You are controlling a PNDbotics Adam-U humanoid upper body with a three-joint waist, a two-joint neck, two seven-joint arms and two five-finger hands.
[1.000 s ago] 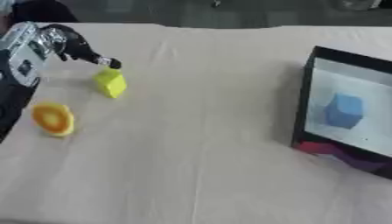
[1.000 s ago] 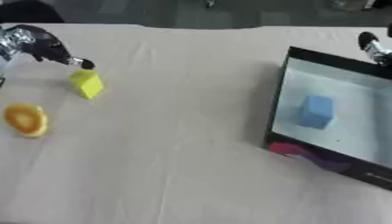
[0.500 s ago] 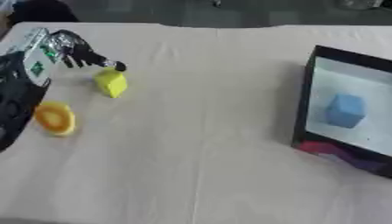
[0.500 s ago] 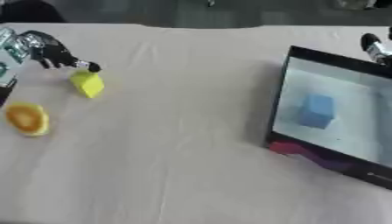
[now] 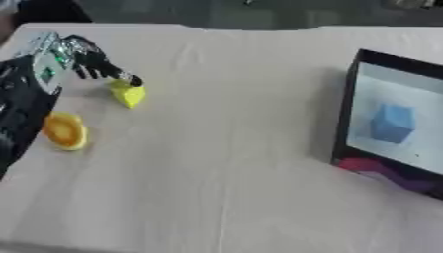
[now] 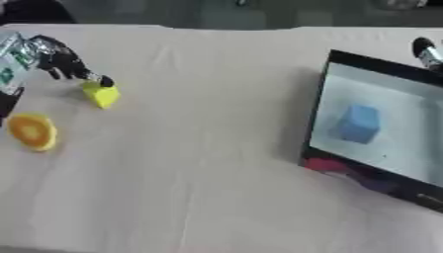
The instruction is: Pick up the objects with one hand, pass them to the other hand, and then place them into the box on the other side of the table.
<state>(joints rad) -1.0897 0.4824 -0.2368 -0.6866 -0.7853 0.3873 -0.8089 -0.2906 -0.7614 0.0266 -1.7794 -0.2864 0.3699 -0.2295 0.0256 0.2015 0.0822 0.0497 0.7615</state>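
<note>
Left hand (image 5: 82, 62) is reached over the yellow block (image 5: 128, 94), one fingertip touching its top, nothing grasped. Beside it an orange piece (image 5: 65, 130) is seen; a blue cube (image 5: 392, 123) is laid inside the box (image 5: 350, 106).

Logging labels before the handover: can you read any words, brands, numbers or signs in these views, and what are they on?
None can be read.
Box: its front wall has a red and purple print, too blurred to tell if it holds words.
Left hand: green patches on the silver casing beside it, no legible characters.
</note>
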